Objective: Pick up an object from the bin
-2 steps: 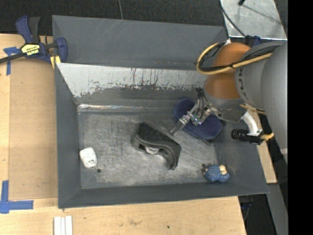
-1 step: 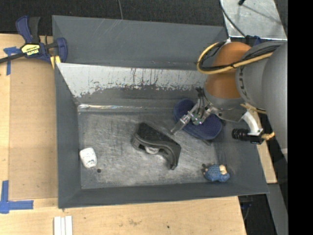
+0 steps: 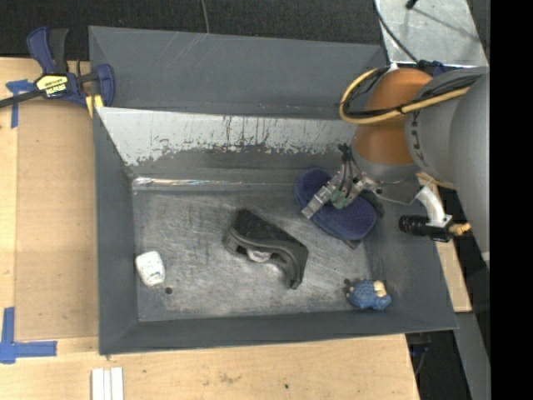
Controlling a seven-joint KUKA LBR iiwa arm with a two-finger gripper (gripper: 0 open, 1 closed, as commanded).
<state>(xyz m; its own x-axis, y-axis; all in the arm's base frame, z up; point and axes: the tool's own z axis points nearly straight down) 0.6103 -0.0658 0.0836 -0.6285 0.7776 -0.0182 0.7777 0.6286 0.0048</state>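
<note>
One claw (image 3: 321,199) | over dark-blue oval pad (image 3: 354,222) | right rear of bin (image 3: 250,82)

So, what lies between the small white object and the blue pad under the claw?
A dark shoe-like object lies between them, mid-bin, in the camera view.

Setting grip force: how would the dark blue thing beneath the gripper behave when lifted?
The dark blue thing looks firm, with a smooth, oval outline, so it would probably keep its shape when lifted. It appears thin, so likely light. Lying flat, it should not roll.
</note>
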